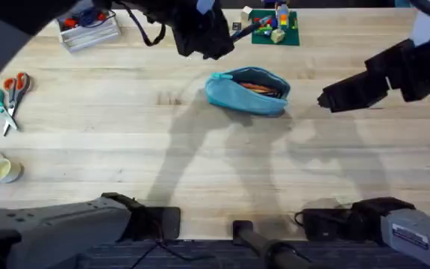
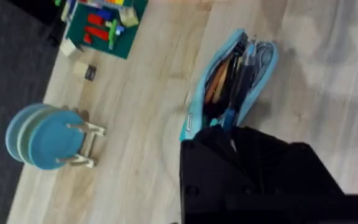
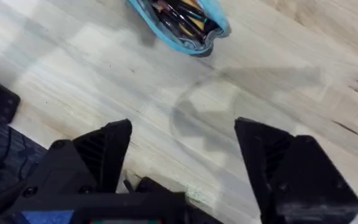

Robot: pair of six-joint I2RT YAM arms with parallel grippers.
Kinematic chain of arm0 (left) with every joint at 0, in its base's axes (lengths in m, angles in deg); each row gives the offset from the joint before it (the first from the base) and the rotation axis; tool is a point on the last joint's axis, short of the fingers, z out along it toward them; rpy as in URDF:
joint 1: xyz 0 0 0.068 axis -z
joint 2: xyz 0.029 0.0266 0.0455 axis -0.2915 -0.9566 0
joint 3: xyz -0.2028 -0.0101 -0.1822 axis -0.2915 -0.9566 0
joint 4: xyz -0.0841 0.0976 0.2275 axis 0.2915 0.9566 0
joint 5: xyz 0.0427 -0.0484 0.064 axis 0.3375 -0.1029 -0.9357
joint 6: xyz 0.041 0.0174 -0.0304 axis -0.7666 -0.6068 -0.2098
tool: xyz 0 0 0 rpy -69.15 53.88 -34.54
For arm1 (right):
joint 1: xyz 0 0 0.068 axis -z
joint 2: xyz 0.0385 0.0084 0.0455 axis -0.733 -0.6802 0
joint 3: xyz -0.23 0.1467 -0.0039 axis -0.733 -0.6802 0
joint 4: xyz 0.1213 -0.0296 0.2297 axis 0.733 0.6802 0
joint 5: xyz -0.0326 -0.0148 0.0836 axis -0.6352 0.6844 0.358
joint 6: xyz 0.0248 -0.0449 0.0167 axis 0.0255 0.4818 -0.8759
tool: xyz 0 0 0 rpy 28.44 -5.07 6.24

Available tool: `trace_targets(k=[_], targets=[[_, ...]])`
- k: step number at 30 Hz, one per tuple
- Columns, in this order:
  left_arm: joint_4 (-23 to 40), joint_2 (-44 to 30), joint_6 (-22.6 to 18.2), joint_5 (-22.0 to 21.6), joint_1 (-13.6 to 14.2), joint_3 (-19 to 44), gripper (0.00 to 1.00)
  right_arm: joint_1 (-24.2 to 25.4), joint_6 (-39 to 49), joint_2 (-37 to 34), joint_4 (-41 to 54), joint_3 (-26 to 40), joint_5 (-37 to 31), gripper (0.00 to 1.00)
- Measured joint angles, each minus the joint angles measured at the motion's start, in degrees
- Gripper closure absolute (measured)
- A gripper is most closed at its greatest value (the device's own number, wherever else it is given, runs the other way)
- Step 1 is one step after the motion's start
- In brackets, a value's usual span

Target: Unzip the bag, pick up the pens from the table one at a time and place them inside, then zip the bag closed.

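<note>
The bag (image 1: 247, 91) lay unzipped between both tools, just beside the left tool (image 1: 213, 46). The right tool (image 3: 182, 155) hung spread wide, well apart from it. The left wrist view showed pens (image 2: 238, 78) inside; the left tool was closed.

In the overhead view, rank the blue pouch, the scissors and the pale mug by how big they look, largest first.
1. The blue pouch, clearly largest.
2. The scissors, long but thin.
3. The pale mug, smallest, though it looks near the scissors in area, so these two are unsure.

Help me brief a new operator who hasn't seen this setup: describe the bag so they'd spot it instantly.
On the wooden table, look just past the middle, toward the far edge. The bag lies there, a light blue soft oval pouch, unzipped, with pens showing inside. Unlike the green tray of coloured blocks beyond it, it is fabric and gapes open.
</note>
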Motion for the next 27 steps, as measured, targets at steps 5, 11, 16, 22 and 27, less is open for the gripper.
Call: trace_targets(k=[5, 11, 16, 22, 27], targets=[[-1.93, 0.00, -2.24, 1.36, 0.00, 0.00, 0.957, 0.00, 0.00, 0.00, 0.00, 0.00, 0.00, 0.004], [-3.00, -0.22, -5.02, 4.13, 0.04, 0.00, 0.957, 0.00, 0.00, 0.00, 0.00, 0.00, 0.00, 0.004], [-3.53, -0.27, -6.44, 5.08, 0.04, 0.00, 0.957, 0.00, 0.00, -0.01, 0.00, 0.00, 0.00, 0.004], [-3.61, -0.55, -7.54, 5.77, 0.04, 0.00, 0.957, 0.00, 0.00, -0.01, 0.00, 0.00, 0.00, 0.004], [-3.67, -2.11, -7.72, 6.31, 0.04, 0.00, 0.957, 0.00, 0.00, -0.02, 0.00, 0.00, 0.00, 0.004]])
